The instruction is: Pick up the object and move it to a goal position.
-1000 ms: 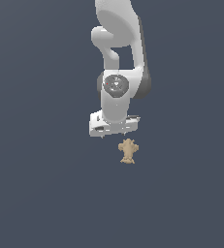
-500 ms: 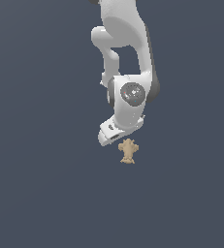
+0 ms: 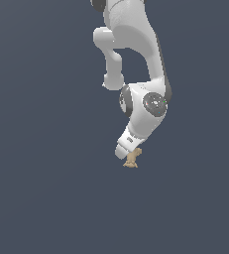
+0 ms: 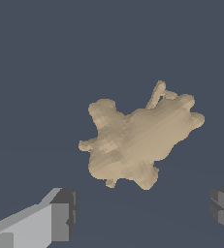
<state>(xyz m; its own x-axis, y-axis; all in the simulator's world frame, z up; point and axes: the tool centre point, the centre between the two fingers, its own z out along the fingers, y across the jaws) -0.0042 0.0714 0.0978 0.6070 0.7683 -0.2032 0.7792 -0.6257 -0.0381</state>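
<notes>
Overall, surface: a plain dark blue-grey surface (image 3: 41, 198) filled both views.
Arm: the white arm (image 3: 136, 54) came down from the top of the exterior view, its wrist bent and tilted toward the exterior view's left.
Fingers: the fingers (image 4: 60, 215) stood wide apart in the wrist view, one dark pad at each side of the frame, holding nothing.
Gripper: the gripper (image 3: 127, 155) sat right at the object in the exterior view; contact could not be judged there.
Object: the tan, lumpy object (image 4: 140, 138) lay between and beyond the two pads, clear of both; in the exterior view it (image 3: 132, 158) showed just under the hand.
</notes>
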